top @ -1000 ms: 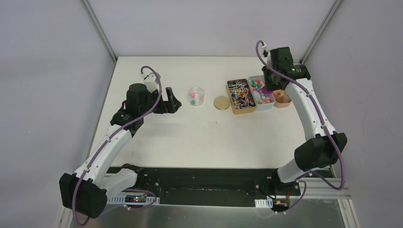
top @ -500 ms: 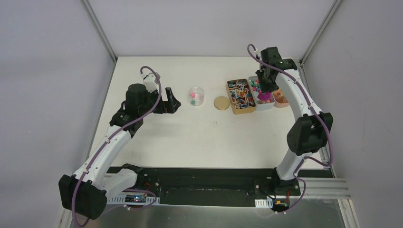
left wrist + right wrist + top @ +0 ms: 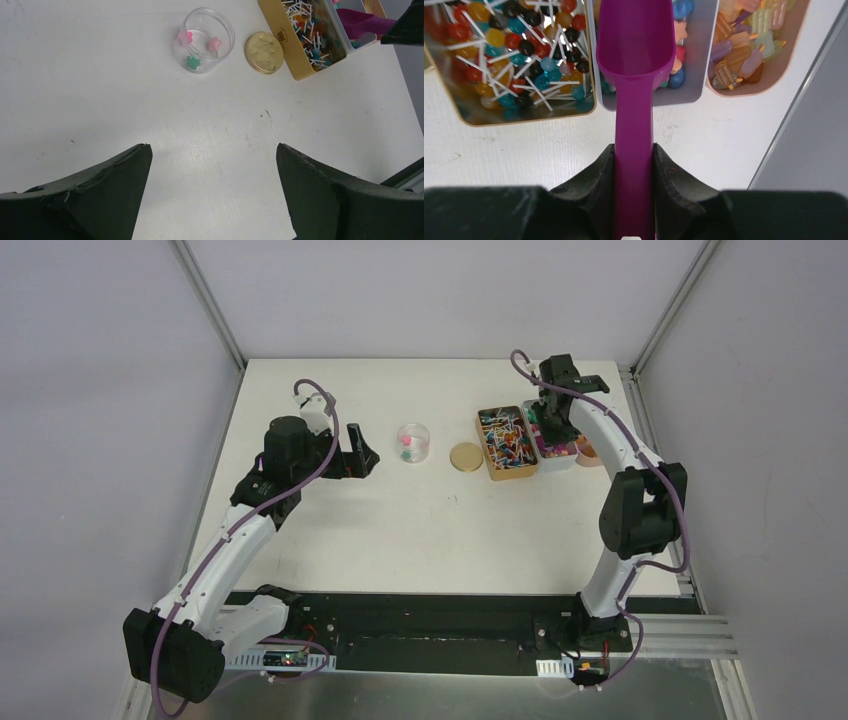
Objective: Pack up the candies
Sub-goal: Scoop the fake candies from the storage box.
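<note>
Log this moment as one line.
right gripper: shut on purple scoop over candy tray | left gripper: open | jar: three candies

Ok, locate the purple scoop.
Right wrist view: the purple scoop is clamped in the right gripper, its bowl over the candies in the middle tray, right of the gold lollipop tin.

— What did the scoop look like it was made of?
— The purple scoop looked like smooth, glossy plastic, with light catching its bowl. The right pincer was matt black and faintly grainy.
— And the containers?
— The jar was clear, shiny plastic. The tin and the round lid looked like gold-coloured metal with a soft sheen, and the lid was dimpled. The candies were glossy.
— And underneath?
— The surface was white and matt, finely ribbed, with small scuffs.
</note>
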You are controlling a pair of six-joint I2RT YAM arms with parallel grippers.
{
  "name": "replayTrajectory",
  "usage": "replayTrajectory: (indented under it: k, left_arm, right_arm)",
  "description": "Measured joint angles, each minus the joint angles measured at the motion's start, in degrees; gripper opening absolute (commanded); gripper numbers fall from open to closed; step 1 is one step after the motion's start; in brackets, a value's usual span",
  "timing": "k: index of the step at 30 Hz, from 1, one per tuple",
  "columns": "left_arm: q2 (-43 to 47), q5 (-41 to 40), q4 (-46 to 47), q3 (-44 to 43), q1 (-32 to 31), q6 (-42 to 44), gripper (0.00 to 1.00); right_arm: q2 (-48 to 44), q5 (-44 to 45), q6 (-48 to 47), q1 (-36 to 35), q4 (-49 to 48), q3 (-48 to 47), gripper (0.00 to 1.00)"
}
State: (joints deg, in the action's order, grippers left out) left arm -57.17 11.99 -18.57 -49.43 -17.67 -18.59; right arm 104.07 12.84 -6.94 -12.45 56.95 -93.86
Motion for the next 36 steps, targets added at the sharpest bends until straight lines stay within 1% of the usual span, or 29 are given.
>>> replayTrajectory:
  k: [5,9,23,36]
  left_arm:
    - [0.0,0.0,0.0,0.0,0.02,0.0,0.99]
    - [0.15,0.0,-0.02,0.0,0.0,0.0,0.99]
    - [0.72,-0.04,-0.09,0.0,0.02,0.0,0.99]
    - [0.76,-0.09,-0.13,0.0,0.0,0.0,0.99]
  right_arm:
    - [-0.09,-0.09,0.09,0.26,-1.51,5.35,0.0]
    - [-0.2,-0.28,0.28,0.59,-2.36,7.3,0.0]
    - [-3.82,-2.36,1.05,2.14,-12.57,16.9,0.0]
    - [-7.21,-2.91,1.2,2.84,-19.39,22.6,0.0]
